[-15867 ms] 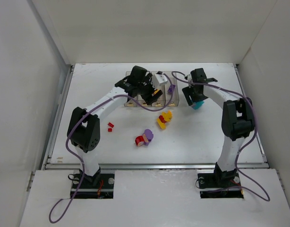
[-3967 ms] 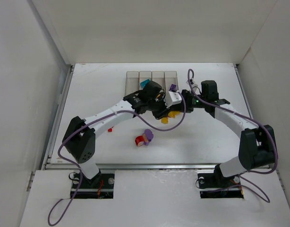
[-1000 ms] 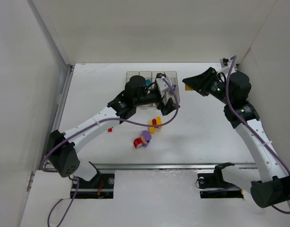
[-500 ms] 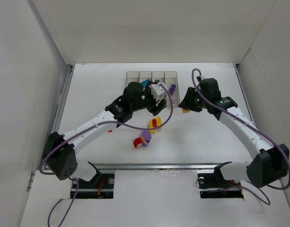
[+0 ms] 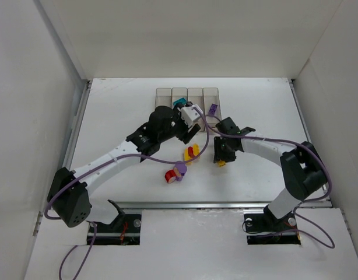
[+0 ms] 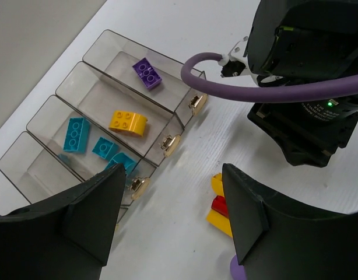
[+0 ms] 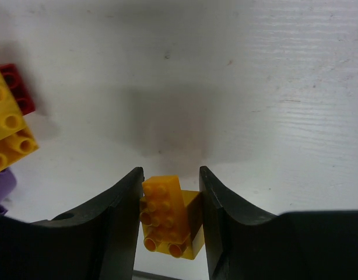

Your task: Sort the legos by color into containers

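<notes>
**Containers.** The containers (image 6: 103, 61) were four clear, greyish, thin-walled rectangular bins joined side by side at the far middle of the white table (image 5: 109, 116). Each had a small gold-coloured fitting at its near end. In the left wrist view, the end bin nearest the right arm held one purple brick (image 6: 147, 73). The next bin held a stored yellow brick (image 6: 127, 122) with one rounded edge, and the third held several teal bricks (image 6: 103, 147).

**Differences between views.** From above, only the teal and purple pieces showed, because the left wrist covered the bin between them. Only the left wrist view showed that the left gripper (image 6: 173, 175) stood with its broad black fingers wide apart and nothing between them. It hung over the table just in front of the bins. Only the right wrist view showed that the right gripper (image 7: 170, 175) had its fingers closed against the two long sides of the gripped yellow brick (image 7: 164, 213), studs facing the camera. Whether that brick touched the table could not be told.

**Loose pieces.** A yellow-and-red clump (image 5: 190, 153) lay between the two grippers. A red-and-purple clump (image 5: 175, 172) lay nearer the arm bases, just beside it.

**Materials.** The bricks were glossy, studded plastic. Close up, the table surface showed a fine painted grain. A purple cable (image 6: 272, 87) looped past the matt black wrist housing (image 6: 307, 52) of the right arm.
</notes>
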You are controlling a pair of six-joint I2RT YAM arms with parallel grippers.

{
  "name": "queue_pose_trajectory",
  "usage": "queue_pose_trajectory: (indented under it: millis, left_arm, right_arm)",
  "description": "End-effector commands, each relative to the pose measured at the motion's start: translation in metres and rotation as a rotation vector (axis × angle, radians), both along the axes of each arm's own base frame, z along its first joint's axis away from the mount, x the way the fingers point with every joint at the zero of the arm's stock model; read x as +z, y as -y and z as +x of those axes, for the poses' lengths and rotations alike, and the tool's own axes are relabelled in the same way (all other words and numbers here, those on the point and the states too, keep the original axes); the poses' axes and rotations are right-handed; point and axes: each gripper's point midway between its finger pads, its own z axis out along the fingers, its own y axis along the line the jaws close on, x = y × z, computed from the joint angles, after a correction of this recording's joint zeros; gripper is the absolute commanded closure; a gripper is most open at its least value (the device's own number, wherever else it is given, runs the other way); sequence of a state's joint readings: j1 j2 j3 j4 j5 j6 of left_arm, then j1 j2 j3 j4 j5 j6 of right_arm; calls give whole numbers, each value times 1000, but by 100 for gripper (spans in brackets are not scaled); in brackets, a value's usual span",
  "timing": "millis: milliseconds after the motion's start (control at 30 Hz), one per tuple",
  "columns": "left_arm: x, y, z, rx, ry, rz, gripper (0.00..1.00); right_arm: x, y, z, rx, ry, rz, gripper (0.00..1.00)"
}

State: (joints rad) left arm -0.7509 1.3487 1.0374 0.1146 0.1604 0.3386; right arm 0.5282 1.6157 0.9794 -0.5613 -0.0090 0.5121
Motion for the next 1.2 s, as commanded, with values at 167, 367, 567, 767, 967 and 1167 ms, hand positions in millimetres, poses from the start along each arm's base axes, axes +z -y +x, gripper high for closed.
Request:
queue_pose_trajectory:
  millis: [167, 367, 567, 767, 967, 1167]
  left_arm:
    - [27, -5, 3, 19, 86, -44, 36]
    - [27, -5, 3, 19, 86, -44, 35]
    - [27, -5, 3, 17, 93, -38, 35]
    - [23, -6, 2, 17, 86, -32, 35]
    - [26, -6, 0, 8, 91, -40, 35]
    - [27, -7, 2, 14, 100, -32, 35]
  right_arm:
    - [-4, 2, 16, -11, 69, -20, 51]
    - [-7, 1, 14, 1, 59, -20, 29]
    - [9, 7, 23, -10, 105, -49, 30]
    - [28, 14, 35, 20, 150, -109, 49]
    - [18, 13, 33, 36, 116, -121, 58]
    - [18, 13, 29, 31, 110, -110, 61]
